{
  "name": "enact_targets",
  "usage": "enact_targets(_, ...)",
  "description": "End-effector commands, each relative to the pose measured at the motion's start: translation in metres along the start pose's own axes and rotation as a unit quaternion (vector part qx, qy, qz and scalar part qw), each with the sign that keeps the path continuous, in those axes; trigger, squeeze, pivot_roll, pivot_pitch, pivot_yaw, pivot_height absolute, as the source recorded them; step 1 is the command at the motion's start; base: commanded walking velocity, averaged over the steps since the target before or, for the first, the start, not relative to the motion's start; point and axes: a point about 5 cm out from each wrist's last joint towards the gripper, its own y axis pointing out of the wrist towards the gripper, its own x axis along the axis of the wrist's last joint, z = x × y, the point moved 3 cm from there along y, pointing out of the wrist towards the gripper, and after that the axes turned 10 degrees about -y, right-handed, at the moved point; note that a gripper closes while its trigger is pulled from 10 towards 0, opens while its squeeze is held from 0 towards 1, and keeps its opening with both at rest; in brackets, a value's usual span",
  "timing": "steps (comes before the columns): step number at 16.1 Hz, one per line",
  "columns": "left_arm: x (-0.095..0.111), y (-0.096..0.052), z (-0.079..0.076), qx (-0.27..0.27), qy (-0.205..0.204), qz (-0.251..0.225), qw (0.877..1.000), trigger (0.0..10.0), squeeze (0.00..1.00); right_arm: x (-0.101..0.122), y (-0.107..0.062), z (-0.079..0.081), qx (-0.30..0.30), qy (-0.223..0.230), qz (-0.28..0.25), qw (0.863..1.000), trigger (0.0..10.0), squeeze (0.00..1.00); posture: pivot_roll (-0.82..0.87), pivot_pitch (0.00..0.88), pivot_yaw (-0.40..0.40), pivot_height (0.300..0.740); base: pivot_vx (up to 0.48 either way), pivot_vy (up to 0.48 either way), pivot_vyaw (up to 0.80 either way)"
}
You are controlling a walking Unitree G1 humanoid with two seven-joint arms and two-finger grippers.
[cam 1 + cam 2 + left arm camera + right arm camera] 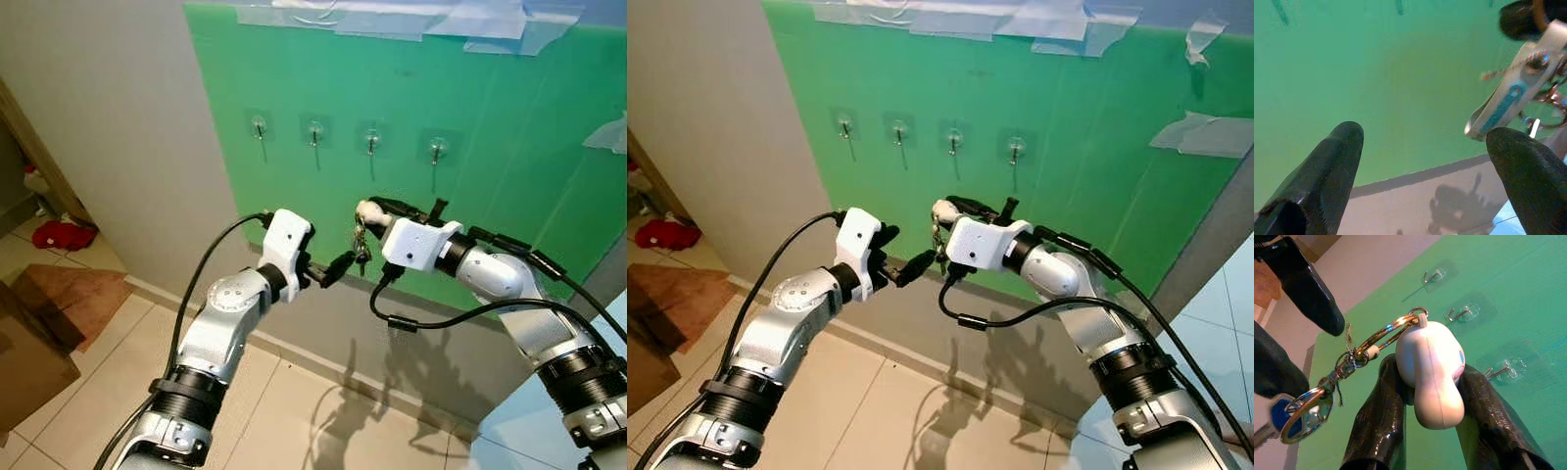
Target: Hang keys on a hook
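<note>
Green board, four hooks above keys

Glossy white plastic fob on shiny metal key rings, between glossy black right end effector fingers; matt green board.

Green board, red cloth, tiled floor

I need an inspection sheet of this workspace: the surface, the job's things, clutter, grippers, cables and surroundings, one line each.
Surface: green board taped to a grey wall.
Job's things: keys hang from a white fob; four hooks in a row, all bare.
Clutter: red cloth on the floor.
Grippers: right gripper shut on the fob, below the hooks; left gripper open beside the keys.
Cables: black cable loops under the right arm.
Surroundings: tiled floor.
</note>
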Motion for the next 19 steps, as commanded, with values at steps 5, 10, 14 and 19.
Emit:
enact_targets(5,0.005,0.004,-0.007,-0.019,0.0,-0.002,1.0,10.0,0.0,0.01,0.007,-0.007,-0.008,0.0,-0.015,1.0,0.0,0.0,-0.1,0.0,0.074,0.74,0.0,0.0,0.0)
enact_targets(10,0.007,0.01,-0.011,-0.032,0.002,0.0,0.999,10.0,0.0,0.02,0.011,-0.012,-0.018,0.013,-0.03,0.999,0.0,0.0,-0.11,0.0,0.077,0.74,0.0,0.0,0.0)
enact_targets(14,0.012,0.015,-0.014,-0.042,0.006,-0.004,0.999,10.0,0.0,0.022,0.012,-0.011,-0.019,0.02,-0.031,0.999,0.0,0.0,-0.11,0.0,0.081,0.74,0.0,0.0,0.0)
enact_targets(19,0.012,0.011,-0.013,-0.042,0.01,-0.005,0.999,10.0,0.0,0.004,0.004,-0.004,-0.005,-0.014,-0.002,1.0,0.0,0.0,-0.11,0.0,0.077,0.74,0.0,0.0,0.0)
